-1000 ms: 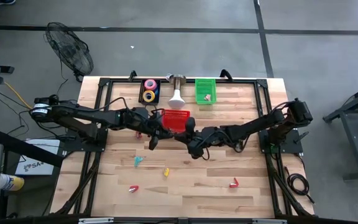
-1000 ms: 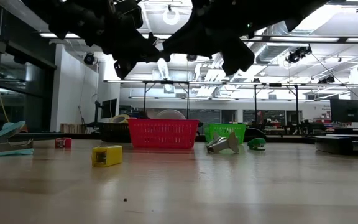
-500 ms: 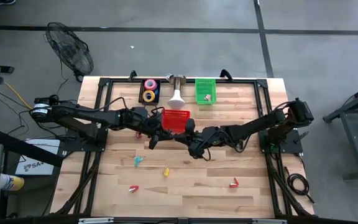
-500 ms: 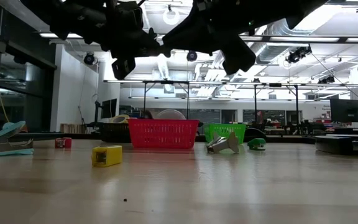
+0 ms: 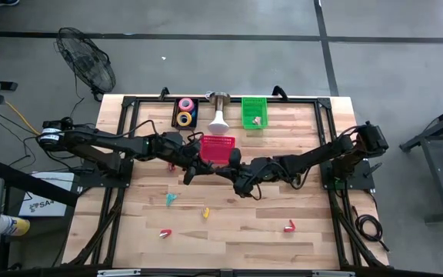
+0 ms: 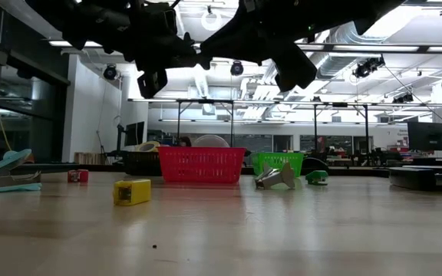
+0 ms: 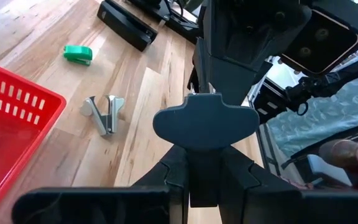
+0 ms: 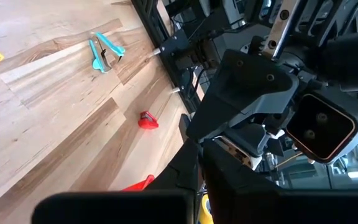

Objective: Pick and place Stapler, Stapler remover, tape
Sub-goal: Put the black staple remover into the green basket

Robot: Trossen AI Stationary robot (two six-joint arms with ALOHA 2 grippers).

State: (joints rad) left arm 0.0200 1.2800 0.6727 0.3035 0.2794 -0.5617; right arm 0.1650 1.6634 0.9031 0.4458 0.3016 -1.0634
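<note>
My left gripper [image 5: 189, 175] hangs above the table's middle, just near of the red basket [image 5: 218, 146]. It is shut and empty. My right gripper [image 5: 239, 187] hovers close beside it, fingers shut and empty. The tape rolls [image 5: 184, 112] lie in a black tray at the far edge. A small green stapler [image 7: 78, 53] and a silver staple remover [image 7: 104, 112] rest flat on the wood. A teal remover [image 5: 171, 198] lies on the near-left boards. My left gripper holds nothing between its two fingers [image 7: 176, 177]. My right gripper's broad rounded end [image 7: 204, 111] stands out past the fingertips.
A green basket [image 5: 254, 111] and a white funnel-shaped thing [image 5: 219, 117] stand at the far edge. Small yellow [image 5: 205, 213] and red [image 5: 164, 232] [image 5: 289, 226] pieces lie on the near boards. Both arms cross the table's middle; black frame rails run along its sides.
My left gripper has tipped slightly, high over the table. Nothing on the table has moved.
</note>
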